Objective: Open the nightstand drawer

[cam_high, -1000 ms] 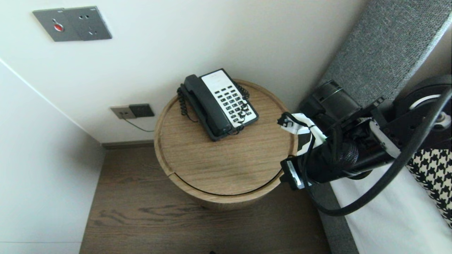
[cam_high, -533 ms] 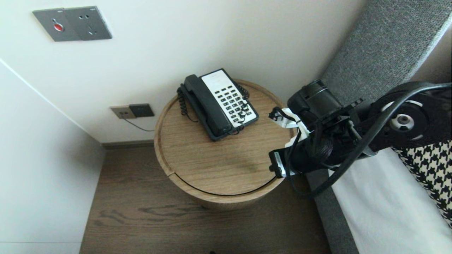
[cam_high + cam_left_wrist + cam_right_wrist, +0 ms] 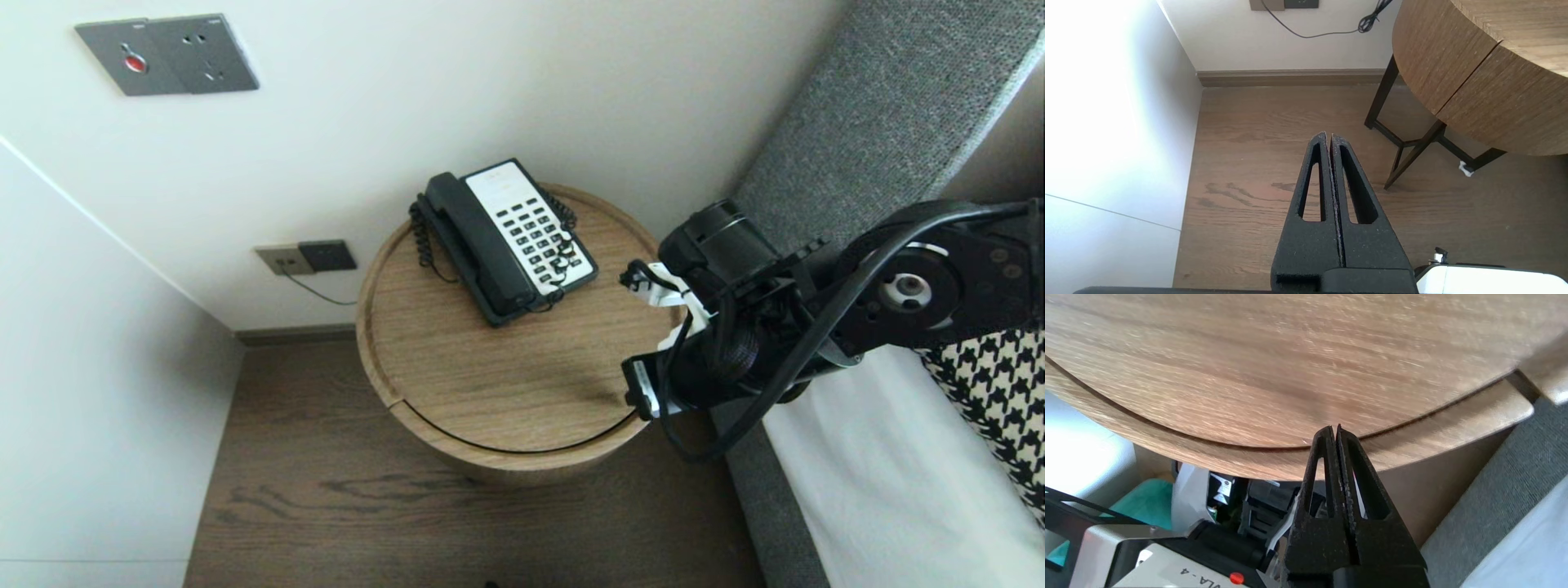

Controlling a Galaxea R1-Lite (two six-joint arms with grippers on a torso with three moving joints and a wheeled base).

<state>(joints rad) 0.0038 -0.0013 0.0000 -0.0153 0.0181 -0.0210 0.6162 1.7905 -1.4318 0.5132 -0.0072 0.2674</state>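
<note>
**Right gripper clenched at counter rim; left gripper clenched over floor**

Right gripper [image 3: 1333, 428]: matte black, grainy fingers with long slots, pressed together and grasping nothing. The tips sit just above the near rim of the counter [image 3: 490, 384], over the dark curved seam between the top and its raised lip. Contact with the wood cannot be confirmed. In the head view the right arm [image 3: 816, 318] reaches in from the bed side and hides the gripper. A black-and-white strap [image 3: 661, 286] is wrapped around the arm.

Left gripper [image 3: 1329, 136]: same build, clenched and empty, hanging over the floor [image 3: 1257, 122] well apart from the counter.

Counter: round, in light oak-grain veneer with a drum-shaped side and thin dark legs [image 3: 1412, 151]. It stands in the corner, between the wall and the bed [image 3: 898, 490].

Phone [image 3: 506, 237]: on the far half of the counter, near the wall. It has a black body, a white key panel and a coiled cord [image 3: 423, 237]. The handset [image 3: 473, 241] is in its cradle. The key markings are too small to read.

Surroundings: a grey ribbed fabric headboard [image 3: 882, 106] and a houndstooth cloth [image 3: 1000, 392] cut off at the edge of the view. A grey wall plate [image 3: 167, 55] carries a red button.

Writing: the label [image 3: 1202, 575] on the robot's body below the rim reads "VLA - 4", and its start is cut off.
</note>
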